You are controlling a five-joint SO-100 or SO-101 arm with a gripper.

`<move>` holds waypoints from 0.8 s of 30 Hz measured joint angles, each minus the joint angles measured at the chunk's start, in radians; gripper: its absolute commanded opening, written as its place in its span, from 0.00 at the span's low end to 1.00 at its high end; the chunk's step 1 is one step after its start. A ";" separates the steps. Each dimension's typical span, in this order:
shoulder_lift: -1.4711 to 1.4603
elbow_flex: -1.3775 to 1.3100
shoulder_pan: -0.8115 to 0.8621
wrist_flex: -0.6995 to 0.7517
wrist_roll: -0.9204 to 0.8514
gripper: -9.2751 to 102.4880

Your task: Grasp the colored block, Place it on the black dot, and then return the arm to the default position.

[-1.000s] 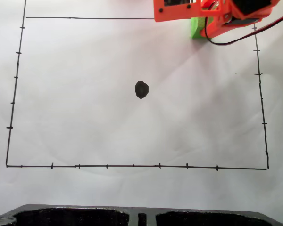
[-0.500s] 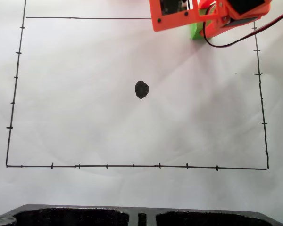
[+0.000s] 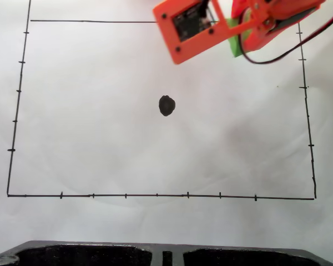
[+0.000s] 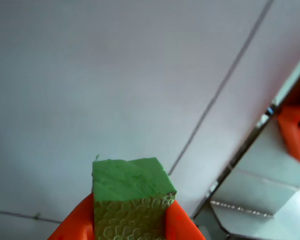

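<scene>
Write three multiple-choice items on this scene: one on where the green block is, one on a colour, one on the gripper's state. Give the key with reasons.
1. In the fixed view, where is the green block?
A. On the black dot
B. Near the top right, under the orange arm
C. By the bottom border line

2. What colour is the dot on the white paper?
A. Red
B. Blue
C. Black

3. What is the gripper doing in the wrist view?
A. Shut on the block
B. Open, with nothing between the fingers
C. Pressing on the dot

Key:
1 B, the block peeks out beside the arm, far from the dot.
2 C, the blot is black.
3 A, an orange finger sits against each side of the block.
</scene>
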 measured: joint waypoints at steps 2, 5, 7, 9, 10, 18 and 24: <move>0.003 -0.023 0.057 0.008 -0.066 0.14; 0.005 -0.055 0.158 0.011 -0.192 0.14; -0.005 -0.087 0.233 0.011 -0.273 0.14; -0.032 -0.123 0.302 0.012 -0.344 0.12; -0.048 -0.135 0.334 0.009 -0.376 0.11; -0.166 -0.198 0.492 -0.009 -0.595 0.08; -0.249 -0.227 0.561 -0.067 -0.649 0.08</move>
